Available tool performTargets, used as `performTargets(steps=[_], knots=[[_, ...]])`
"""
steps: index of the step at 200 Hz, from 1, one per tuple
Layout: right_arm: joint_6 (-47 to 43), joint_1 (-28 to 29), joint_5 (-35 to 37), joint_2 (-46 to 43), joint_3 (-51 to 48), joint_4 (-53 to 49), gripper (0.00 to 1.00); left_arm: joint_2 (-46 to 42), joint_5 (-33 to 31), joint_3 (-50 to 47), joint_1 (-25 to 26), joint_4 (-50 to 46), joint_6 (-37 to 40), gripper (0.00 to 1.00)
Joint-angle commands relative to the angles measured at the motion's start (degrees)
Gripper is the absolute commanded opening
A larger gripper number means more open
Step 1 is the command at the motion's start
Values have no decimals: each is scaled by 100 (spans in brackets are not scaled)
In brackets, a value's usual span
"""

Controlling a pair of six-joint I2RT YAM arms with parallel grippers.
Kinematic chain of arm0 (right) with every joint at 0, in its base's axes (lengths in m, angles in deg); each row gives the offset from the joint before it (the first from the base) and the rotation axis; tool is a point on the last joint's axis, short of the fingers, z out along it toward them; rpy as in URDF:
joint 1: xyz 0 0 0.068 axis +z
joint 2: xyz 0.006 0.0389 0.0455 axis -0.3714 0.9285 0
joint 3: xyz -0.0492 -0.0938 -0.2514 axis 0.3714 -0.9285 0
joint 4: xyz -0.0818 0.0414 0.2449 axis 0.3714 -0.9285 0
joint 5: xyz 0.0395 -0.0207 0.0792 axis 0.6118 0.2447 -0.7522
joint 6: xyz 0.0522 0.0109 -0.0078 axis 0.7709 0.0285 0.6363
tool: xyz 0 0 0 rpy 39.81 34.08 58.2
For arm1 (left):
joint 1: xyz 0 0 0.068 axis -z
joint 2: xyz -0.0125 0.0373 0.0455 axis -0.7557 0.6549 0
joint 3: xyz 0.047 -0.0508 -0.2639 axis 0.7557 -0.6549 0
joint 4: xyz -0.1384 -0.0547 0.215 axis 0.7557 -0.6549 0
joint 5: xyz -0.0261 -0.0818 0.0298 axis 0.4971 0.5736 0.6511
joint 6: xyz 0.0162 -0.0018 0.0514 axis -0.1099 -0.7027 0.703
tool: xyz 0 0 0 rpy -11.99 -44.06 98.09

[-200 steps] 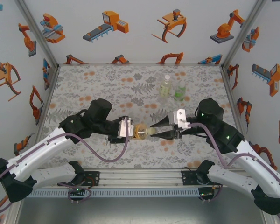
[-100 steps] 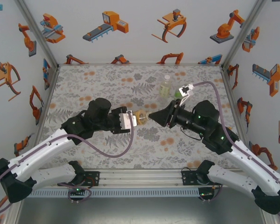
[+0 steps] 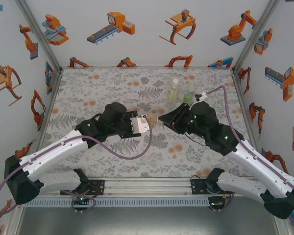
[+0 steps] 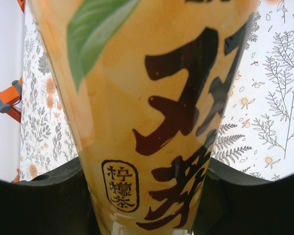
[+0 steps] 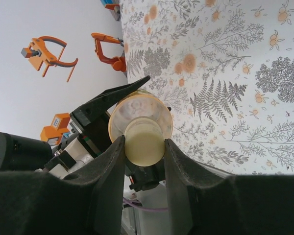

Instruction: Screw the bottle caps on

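Your right claw [image 5: 143,147] pinches the yellow cap [image 5: 144,141] against the amber bottle [image 5: 136,105] your left claw [image 3: 148,121] clamps; left wrist shows its label [image 4: 179,122]

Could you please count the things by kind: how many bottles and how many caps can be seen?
Bottles: 3 (amber bottle, pale bottle, green bottle)
Caps clearly seen: 2 (pale yellow cap, in the right gripper; white cap, on the pale bottle); the top of the green bottle is too small to tell
Total: 5
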Motion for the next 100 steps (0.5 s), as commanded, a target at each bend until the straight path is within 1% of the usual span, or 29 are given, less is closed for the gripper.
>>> performTargets(steps=[1, 21, 39, 69, 100], knots=[[-470, 105, -62, 82, 210, -447, 0, -89, 175, 299, 55, 753, -51, 0], [-534, 96, -54, 78, 212, -410, 0, -155, 262, 257, 54, 758, -67, 0], [-548, 88, -131, 87, 200, -366, 0, -289, 728, 142, 55, 721, 162, 0], [-691, 88, -450, 92, 219, -128, 0, -564, 1720, -156, 57, 820, 557, 0], [-777, 79, -809, 186, 347, -164, 0, -579, 2028, -185, 57, 677, 663, 0]])
